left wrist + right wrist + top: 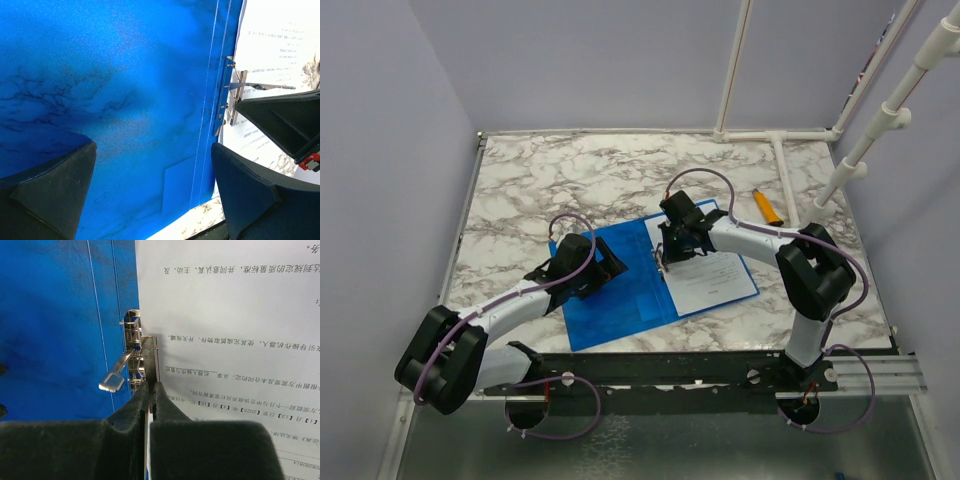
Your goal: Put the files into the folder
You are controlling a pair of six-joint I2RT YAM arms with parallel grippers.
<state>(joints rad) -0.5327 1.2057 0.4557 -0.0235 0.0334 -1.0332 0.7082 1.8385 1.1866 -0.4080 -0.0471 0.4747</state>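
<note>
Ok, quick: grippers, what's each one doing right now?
Left gripper: open, over the folder, holding nothing.
Right gripper: shut on the bar of the metal clip.

The top external camera looks steeply down from above and behind the arm bases toward the far wall. It sits far enough off to take in the whole marble table (pixel 570 170), the open folder (pixel 615 305) and both arms. The left wrist camera sits very near the folder's left leaf, looking down between the fingers of the left gripper (pixel 154 150). The right wrist camera hangs close over the files (pixel 225 315), looking past the right gripper (pixel 150 385). Both wrist views share the folder's spine and metal clip (pixel 227 95), with the scene's far side uppermost. The left one also catches the right gripper at its right edge.
</note>
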